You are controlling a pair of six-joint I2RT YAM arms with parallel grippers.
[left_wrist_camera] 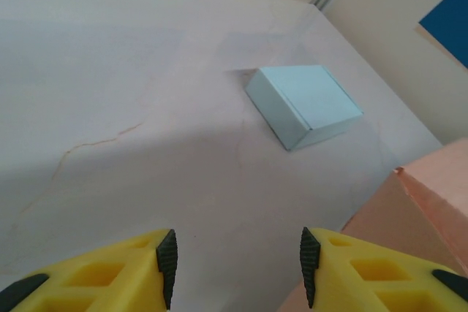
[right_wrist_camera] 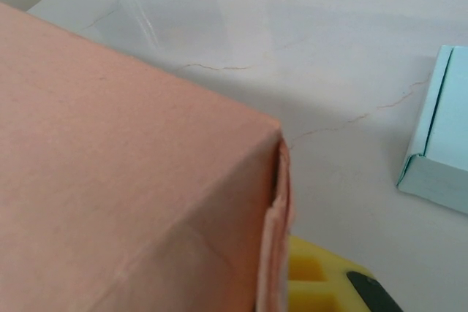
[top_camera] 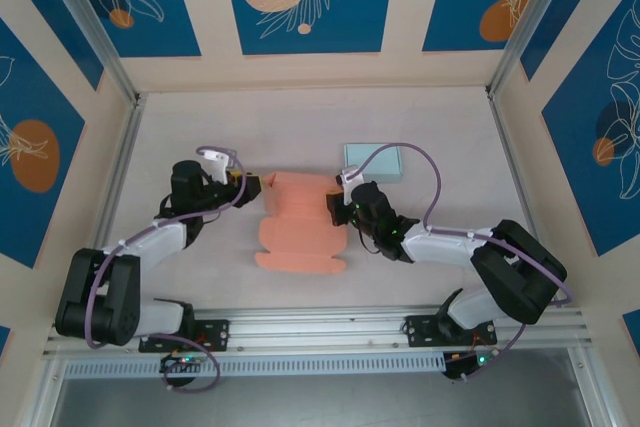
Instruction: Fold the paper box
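Light, thin, easily creased paper box (top_camera: 300, 232), best pinched along flap edges; left hand (left_wrist_camera: 238, 255) parted, empty; right hand (top_camera: 339, 203) clamped on its wall.

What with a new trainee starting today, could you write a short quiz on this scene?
1. True or false: the left claw holds the orange box.
2. The light blue box is: A) inside the orange box; B) on the table, apart from the orange box; C) in the left claw.
3. Which claw pinches the orange box's wall?
Key: 1 false, its jaws stand open over bare table; 2 B; 3 the right claw.
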